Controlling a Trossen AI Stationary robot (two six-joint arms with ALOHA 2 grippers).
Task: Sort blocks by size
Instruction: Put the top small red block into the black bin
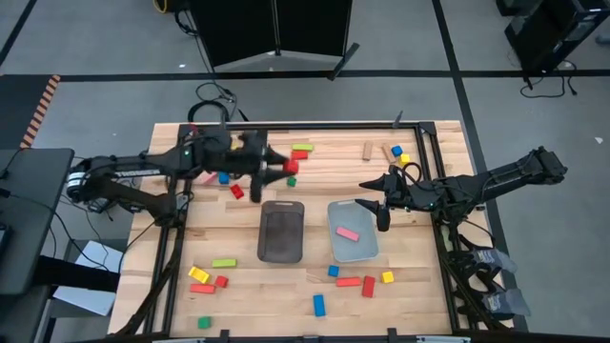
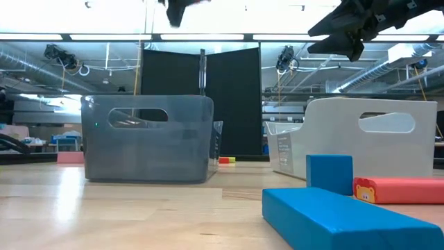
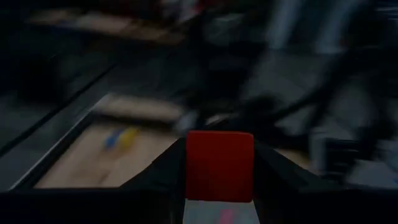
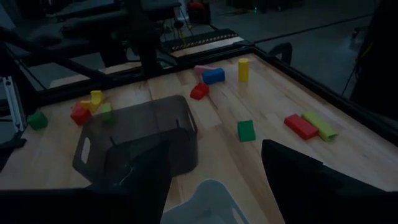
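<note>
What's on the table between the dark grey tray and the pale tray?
Nothing: in the high view, only bare wood separates the dark grey tray from the pale tray, which holds a pink block.

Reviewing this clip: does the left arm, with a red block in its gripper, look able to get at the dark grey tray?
Probably yes. The left gripper holds the red block just beyond the dark grey tray, whose open top has nothing over it; the right gripper is over by the pale tray.

Dim wrist views, left one motion-blurred

The left wrist view is smeared, leaving the table (image 3: 74,168) behind the red block (image 3: 219,165) unreadable.
</note>
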